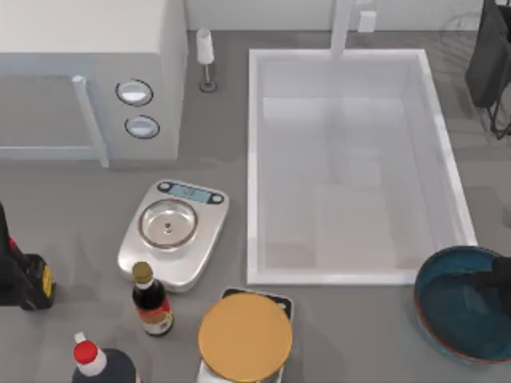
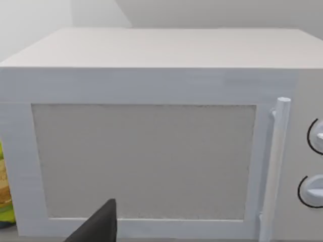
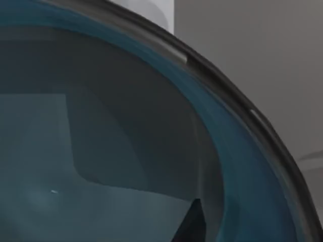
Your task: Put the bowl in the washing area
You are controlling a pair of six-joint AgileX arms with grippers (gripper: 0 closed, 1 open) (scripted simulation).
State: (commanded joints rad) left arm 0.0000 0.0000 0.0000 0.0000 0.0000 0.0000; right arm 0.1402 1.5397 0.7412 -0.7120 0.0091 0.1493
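The bowl (image 1: 461,313) rests on the table (image 1: 80,207) just outside the near right corner of the washing area (image 1: 255,167), not in the basin. The right gripper (image 1: 501,279) sits over the bowl's right side, a dark fingertip (image 3: 192,224) showing above the blue inner wall in the right wrist view; whether its jaws are spread or closed on the rim cannot be told. The left gripper (image 2: 98,227) hangs facing the microwave (image 2: 151,151), far left of the washing area, jaw state also unclear
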